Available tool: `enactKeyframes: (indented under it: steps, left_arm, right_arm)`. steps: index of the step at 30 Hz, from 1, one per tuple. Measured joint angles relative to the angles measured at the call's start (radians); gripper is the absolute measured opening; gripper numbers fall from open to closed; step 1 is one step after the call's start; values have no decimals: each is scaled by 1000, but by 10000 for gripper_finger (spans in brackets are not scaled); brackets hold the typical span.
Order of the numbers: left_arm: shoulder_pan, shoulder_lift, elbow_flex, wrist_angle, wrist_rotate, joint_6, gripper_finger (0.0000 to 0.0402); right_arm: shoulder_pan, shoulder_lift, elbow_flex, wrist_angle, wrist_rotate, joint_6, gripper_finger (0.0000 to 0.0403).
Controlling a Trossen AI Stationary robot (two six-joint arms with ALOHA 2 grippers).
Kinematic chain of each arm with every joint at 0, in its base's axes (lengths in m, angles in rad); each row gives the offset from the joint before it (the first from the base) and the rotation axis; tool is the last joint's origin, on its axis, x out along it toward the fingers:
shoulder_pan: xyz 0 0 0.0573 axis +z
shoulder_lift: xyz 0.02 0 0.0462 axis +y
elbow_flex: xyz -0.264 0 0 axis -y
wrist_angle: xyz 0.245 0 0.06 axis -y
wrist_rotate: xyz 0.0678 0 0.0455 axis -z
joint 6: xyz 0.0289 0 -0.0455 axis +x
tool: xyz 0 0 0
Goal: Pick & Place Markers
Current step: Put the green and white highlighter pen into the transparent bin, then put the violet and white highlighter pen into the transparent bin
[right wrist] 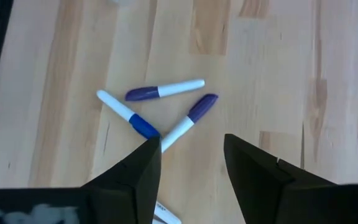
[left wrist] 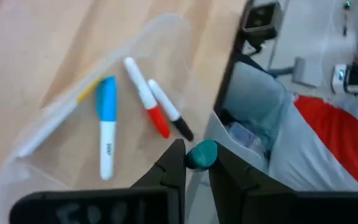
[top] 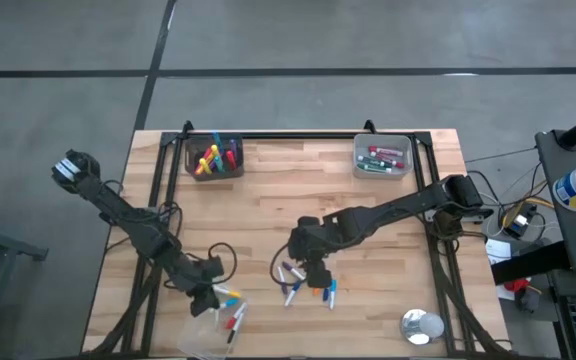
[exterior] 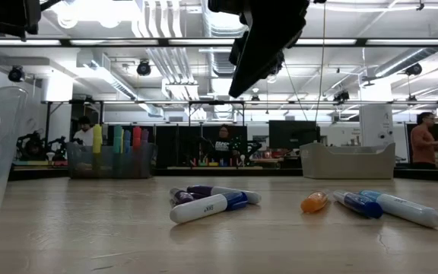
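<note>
Right claw (right wrist: 188, 165): open, empty, above loose markers (right wrist: 166, 109) on desk (top: 268, 210); should centre on one; left claw (left wrist: 197, 163) grips teal-capped marker (left wrist: 202, 154).

Loose markers (top: 306, 285) lie flat on the wood near the table's front middle: purple- and blue-capped white ones (right wrist: 165, 91) crossing, an orange one (exterior: 314, 202) beside; a teal-capped marker (left wrist: 201, 155) sits pinched between dark fingers

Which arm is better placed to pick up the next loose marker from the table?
The right. Its open, empty gripper hovers directly over the loose markers mid-table, while the left gripper is busy gripping a green marker above the clear container.
</note>
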Motion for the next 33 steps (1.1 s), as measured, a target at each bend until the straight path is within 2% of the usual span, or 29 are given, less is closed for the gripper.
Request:
enactKeyframes:
  steps: [7, 16, 23, 27, 33]
  left_arm:
    - [0, 2, 0, -45, -42, -54, 55]
    - [-2, 2, 0, -48, -65, -33, 128]
    - [-9, 2, 0, -46, -42, -27, 142]
    - [-12, 2, 0, 4, -58, 51, 142]
    - [-12, 2, 0, 178, -182, 260, 142]
  right_arm:
    - [0, 0, -20, 0, 0, 9, 167]
    - [0, 0, -26, 1, -1, 10, 166]
    - [1, 0, -28, -1, -1, 31, 171]
    - [1, 0, -46, 9, -2, 102, 167]
    - [1, 0, -119, 138, 3, 289, 160]
